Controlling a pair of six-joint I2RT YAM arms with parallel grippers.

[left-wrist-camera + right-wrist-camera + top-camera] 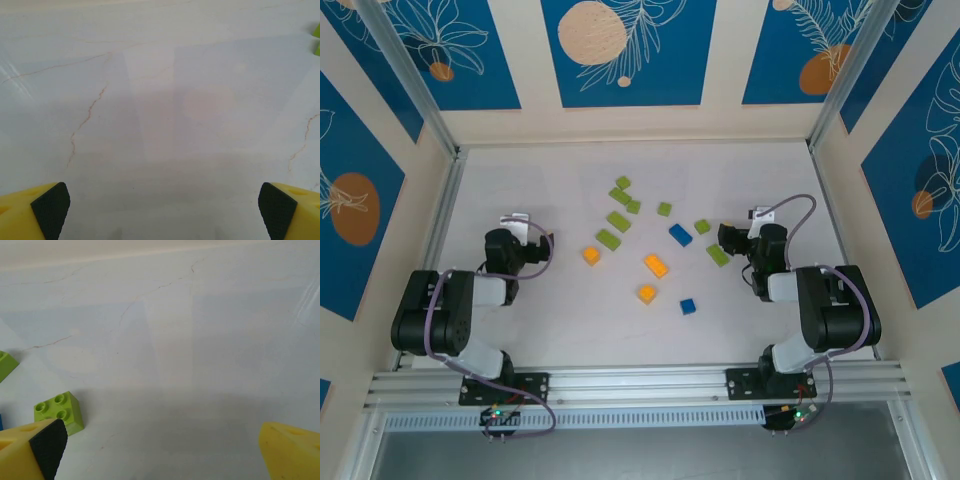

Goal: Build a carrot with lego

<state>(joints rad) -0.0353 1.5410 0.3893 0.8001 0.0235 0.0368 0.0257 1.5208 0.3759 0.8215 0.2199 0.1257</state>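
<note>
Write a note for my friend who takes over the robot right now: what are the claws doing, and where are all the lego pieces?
Left gripper: open, empty, over bare table.
Right gripper: open, empty, with one green brick lying close by.
Pieces: green bricks, three orange bricks and two blue bricks lie scattered mid-table, between the arms.
Done: nothing yet; no bricks look joined.
Left: pick the bricks up and build the whole carrot.
</note>
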